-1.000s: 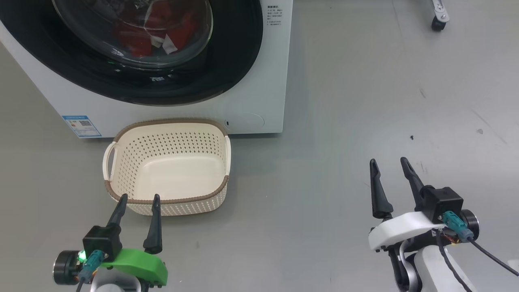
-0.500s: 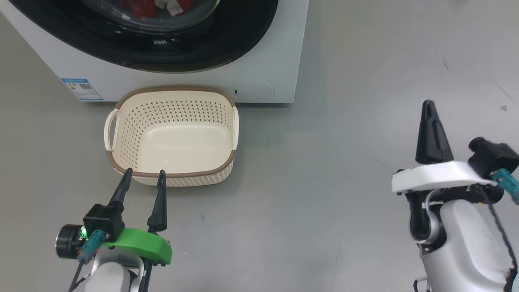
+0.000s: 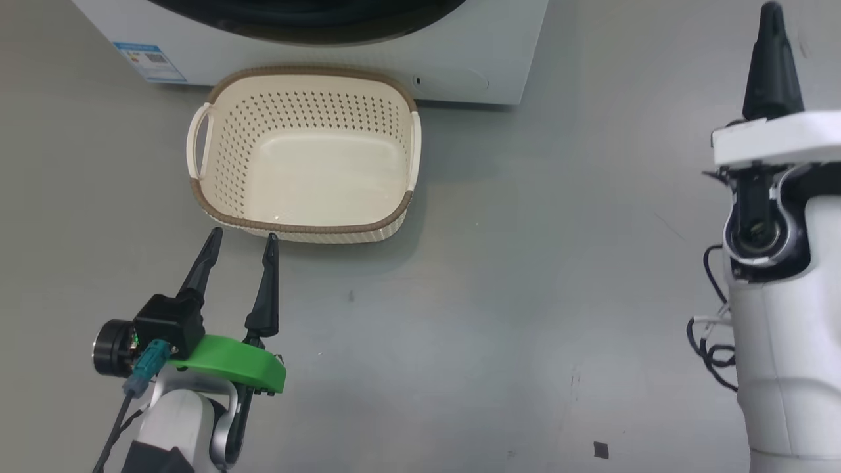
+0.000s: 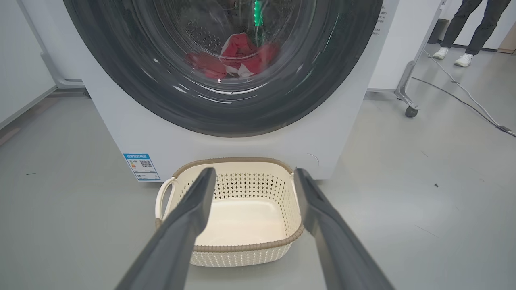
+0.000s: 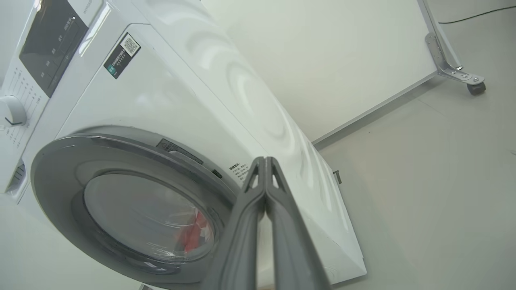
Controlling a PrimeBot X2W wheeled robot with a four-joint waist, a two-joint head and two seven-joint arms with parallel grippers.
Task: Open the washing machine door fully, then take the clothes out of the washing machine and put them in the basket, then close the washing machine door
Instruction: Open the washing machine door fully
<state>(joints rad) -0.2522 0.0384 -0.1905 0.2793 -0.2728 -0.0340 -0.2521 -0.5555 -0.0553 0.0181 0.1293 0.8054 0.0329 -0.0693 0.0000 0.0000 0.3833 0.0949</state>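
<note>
Grey floor (image 3: 525,295) carries the empty basket (image 3: 305,151) just before the washing machine (image 4: 121,133); the washing machine door (image 4: 133,80) is shut, the clothes (image 4: 238,60) behind its glass, so I judge nothing done yet. My left end effector (image 3: 243,234) hovers spread and empty by the basket; my right end effector (image 5: 264,161), raised toward the door's edge, is pinched together on nothing.

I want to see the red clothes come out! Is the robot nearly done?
Not nearly. Nothing looks done: the washing machine door looks shut, the clothes lie behind its glass, and the basket is empty. In hand: the right gripper, fingers together, points toward the door's edge; the left gripper hangs open by the basket. To do: opening, unloading, closing.
</note>
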